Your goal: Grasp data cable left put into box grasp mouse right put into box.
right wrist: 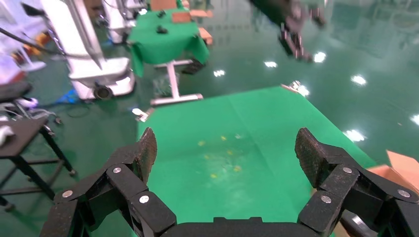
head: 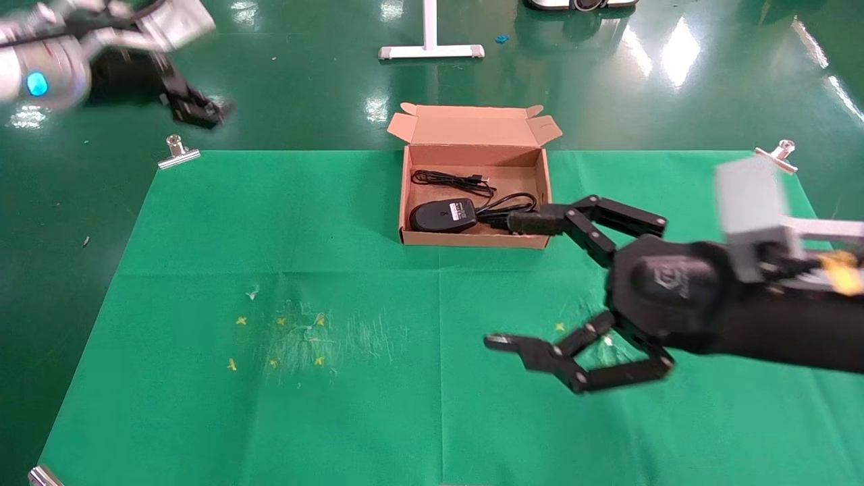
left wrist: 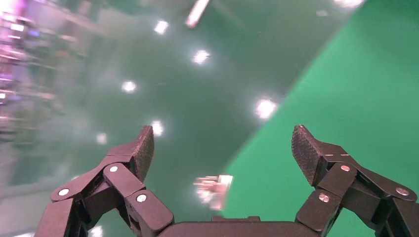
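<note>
The brown cardboard box (head: 472,238) stands open at the back middle of the green cloth, its corner also showing in the right wrist view (right wrist: 401,167). Inside it the black mouse (head: 442,216) lies label up, with its thin cord (head: 507,202) looping to the right. The data cable (head: 445,179) lies bundled along the box's back wall. My right gripper (head: 503,282) (right wrist: 226,148) hangs open and empty above the cloth, just right of the box, one fingertip in front of the box's right front corner. My left gripper (head: 202,111) (left wrist: 222,143) is open and empty, off the table's far left corner.
Metal clamps (head: 177,152) (head: 779,152) (left wrist: 212,190) pin the cloth's (head: 270,256) back corners. A white stand base (head: 430,50) sits on the floor behind the box. Yellow marks and scuffs (head: 290,337) dot the cloth's front left.
</note>
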`<state>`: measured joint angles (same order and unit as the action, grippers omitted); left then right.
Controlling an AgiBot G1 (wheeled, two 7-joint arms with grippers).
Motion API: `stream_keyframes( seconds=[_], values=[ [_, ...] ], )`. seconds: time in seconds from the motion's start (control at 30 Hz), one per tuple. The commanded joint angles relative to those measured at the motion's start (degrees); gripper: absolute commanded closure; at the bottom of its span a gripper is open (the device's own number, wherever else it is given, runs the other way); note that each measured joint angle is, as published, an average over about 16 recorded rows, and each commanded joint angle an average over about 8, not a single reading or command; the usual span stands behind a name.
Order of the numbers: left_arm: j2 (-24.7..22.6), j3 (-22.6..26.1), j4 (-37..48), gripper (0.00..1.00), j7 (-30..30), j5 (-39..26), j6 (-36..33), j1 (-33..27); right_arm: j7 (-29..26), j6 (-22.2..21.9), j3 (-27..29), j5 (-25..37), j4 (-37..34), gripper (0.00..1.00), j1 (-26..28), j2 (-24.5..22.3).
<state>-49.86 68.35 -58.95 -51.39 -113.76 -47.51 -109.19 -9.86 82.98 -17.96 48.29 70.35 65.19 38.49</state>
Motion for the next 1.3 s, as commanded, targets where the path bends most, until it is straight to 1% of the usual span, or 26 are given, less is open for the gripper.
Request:
stream_keyframes(
  seconds=[0.03, 0.17, 0.3, 1.3],
  values=[
    [0.38, -1.35, -0.37, 0.0, 1.05, 1.85, -0.98, 1.23, -0.28, 0.86, 0.61, -2.02, 1.02, 0.0, -1.14, -1.09],
    [1.44, -5.08, -1.42, 0.0, 3.95, 6.99, -3.71, 4.63, -0.71, 2.19, 1.56, -5.19, 2.6, 0.0, -2.92, -2.8],
    [2.51, -8.85, -2.47, 0.0, 6.87, 12.16, -6.45, 8.06, -0.87, 2.72, 1.92, -6.42, 3.2, 0.0, -3.6, -3.46],
    [10.5, -37.01, -10.35, 0.0, 28.74, 50.86, -27.01, 33.69, -0.79, 2.69, 1.78, -6.53, 3.17, 0.0, -3.56, -3.52]
  ],
)
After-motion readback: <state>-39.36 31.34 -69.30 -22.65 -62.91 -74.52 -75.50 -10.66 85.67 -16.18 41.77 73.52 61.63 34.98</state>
